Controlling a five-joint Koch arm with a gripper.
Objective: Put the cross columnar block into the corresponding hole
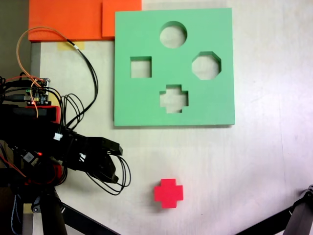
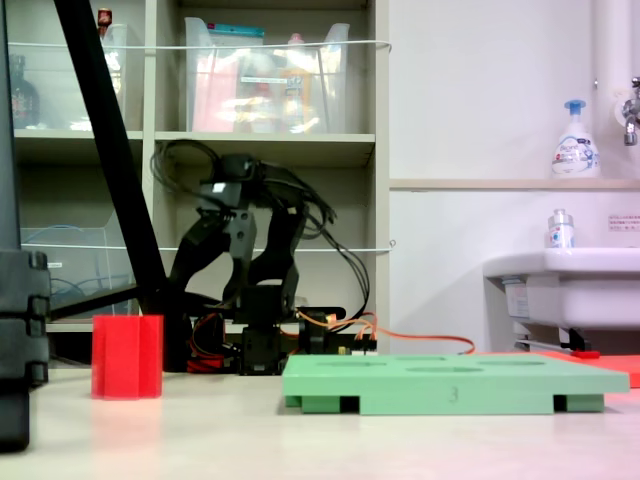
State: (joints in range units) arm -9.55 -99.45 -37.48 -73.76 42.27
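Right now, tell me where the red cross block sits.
In a fixed view from above, the red cross block stands on the bare table below the green board, apart from it, right of the gripper.

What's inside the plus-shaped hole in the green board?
Nothing. Through the plus hole in the green board you just see the pale table. The red block stands apart on the table, below the board in a fixed view.
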